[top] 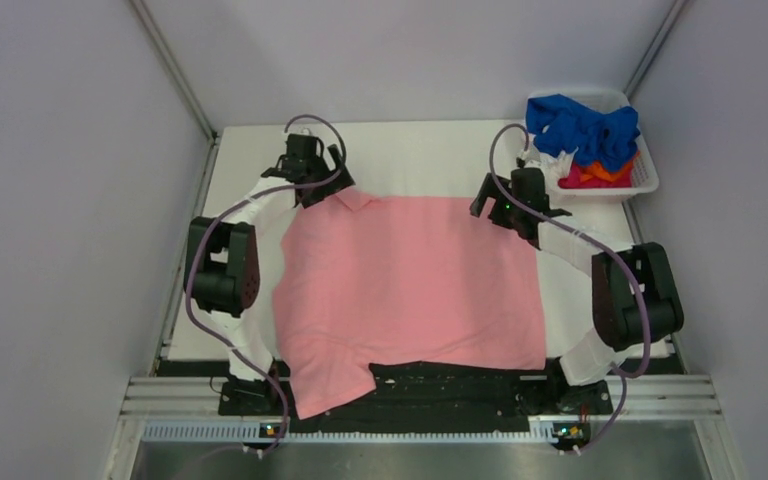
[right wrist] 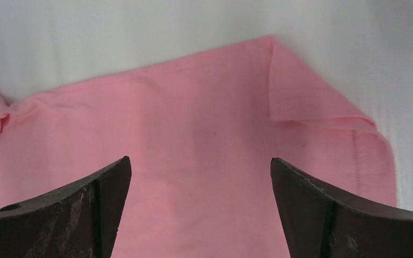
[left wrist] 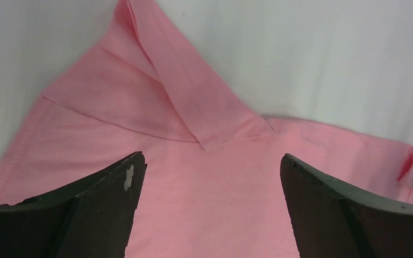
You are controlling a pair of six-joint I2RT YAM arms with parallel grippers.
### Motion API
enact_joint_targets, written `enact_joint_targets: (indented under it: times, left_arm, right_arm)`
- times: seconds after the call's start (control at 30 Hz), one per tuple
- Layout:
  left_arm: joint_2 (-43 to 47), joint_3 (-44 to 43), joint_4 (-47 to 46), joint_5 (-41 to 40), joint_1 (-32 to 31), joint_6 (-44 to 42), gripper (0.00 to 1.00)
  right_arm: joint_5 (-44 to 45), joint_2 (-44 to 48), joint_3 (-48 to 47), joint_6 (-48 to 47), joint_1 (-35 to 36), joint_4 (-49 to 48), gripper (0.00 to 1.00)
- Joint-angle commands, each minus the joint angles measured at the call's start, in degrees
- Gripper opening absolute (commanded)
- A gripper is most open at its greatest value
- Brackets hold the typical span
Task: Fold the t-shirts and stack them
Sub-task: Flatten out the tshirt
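Pink shirt lies flat on the table, left of the basket. Left hand and right hand hover open-fingered at its far corners; a shallow pinch could bunch the cloth.

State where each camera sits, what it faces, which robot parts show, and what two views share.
Top external: overhead, behind the robot, looking down on table, pink t-shirt, basket; left arm and right arm show.
Left wrist: on left arm, facing the shirt's far-left corner; left hand shows, open.
Right wrist: on right arm, facing its far-right corner; right hand shows, open.
Shared: the pink t-shirt.
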State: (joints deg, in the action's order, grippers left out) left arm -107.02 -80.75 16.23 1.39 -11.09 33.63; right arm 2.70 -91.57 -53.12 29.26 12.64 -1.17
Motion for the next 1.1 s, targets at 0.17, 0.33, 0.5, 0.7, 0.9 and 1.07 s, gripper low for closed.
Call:
enact_joint_targets:
  times: [0.17, 0.33, 0.5, 0.7, 0.9, 1.07]
  left_arm:
    - [-8.0, -5.3, -3.5, 8.4, -1.3, 5.8, 0.99]
    - [-15.6, -13.3, -2.7, 8.7, -1.3, 6.6, 0.99]
    - [-19.6, -19.3, -2.0, 7.8, -1.3, 6.2, 0.99]
    - [-23.1, -26.8, -3.6, 6.5, -1.1, 5.4, 0.99]
    - [-26.3, -37.5, -5.3, 9.3, -0.9, 5.8, 0.99]
    - [-16.0, -22.1, -6.1, 8.7, -1.1, 5.6, 0.99]
  right_arm:
    - [1.0, -8.0, -4.3, 0.8, 1.7, -2.6, 0.99]
    - [6.6, -12.9, -9.1, -1.1, 1.0, -1.9, 0.99]
    - [6.0, -17.5, -13.7, -1.9, -2.1, -2.4, 0.99]
    - [12.5, -20.5, -22.3, -8.6, -2.5, -1.8, 0.98]
    - [8.1, -13.0, -19.0, -11.7, -1.8, -5.7, 0.99]
    - [4.6, -6.4, -11.1, -11.2, 1.2, -6.0, 0.99]
